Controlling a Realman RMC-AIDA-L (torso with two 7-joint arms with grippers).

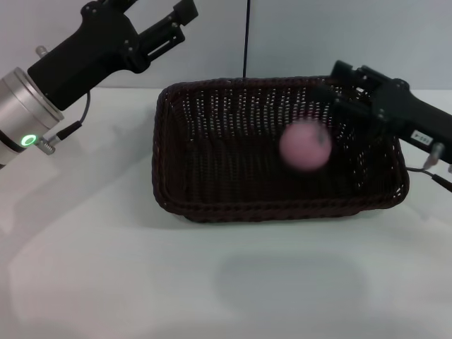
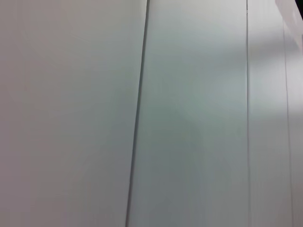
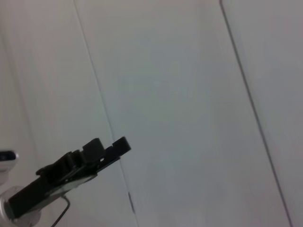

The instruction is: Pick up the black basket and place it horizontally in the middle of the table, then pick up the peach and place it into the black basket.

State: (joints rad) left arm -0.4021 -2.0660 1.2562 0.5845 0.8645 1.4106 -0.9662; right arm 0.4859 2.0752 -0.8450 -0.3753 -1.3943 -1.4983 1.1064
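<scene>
While the head view looks down on the white table [image 1: 106,282], the black basket [image 1: 233,191] lies lengthwise across its middle, long sides running left to right, resting flat on the tabletop. Within the basket's outline, toward its right half, the peach [image 1: 305,145] appears as a blurred pale-pink ball with a darker spot near its upper right; whether it rests on the woven floor or is above it cannot be told. Just beside the peach, the right gripper [image 1: 332,92] reaches in from the right over the basket's far right corner, its dark fingers apart and gripping nothing, the peach lying clear below and to the left of them. Well apart from the basket, the left gripper [image 1: 185,15] is raised at the upper left, above the table's far edge, with its fingers spread and nothing between them; a green light glows on that arm's silver wrist ring [image 1: 28,140]. Seen from the left wrist, only a pale panelled wall [image 2: 189,118] with dark vertical seams fills the picture. Seen from the right wrist, the same sort of wall [image 3: 180,94] appears, with the left gripper [image 3: 111,150] farther off, dark and holding nothing.
</scene>
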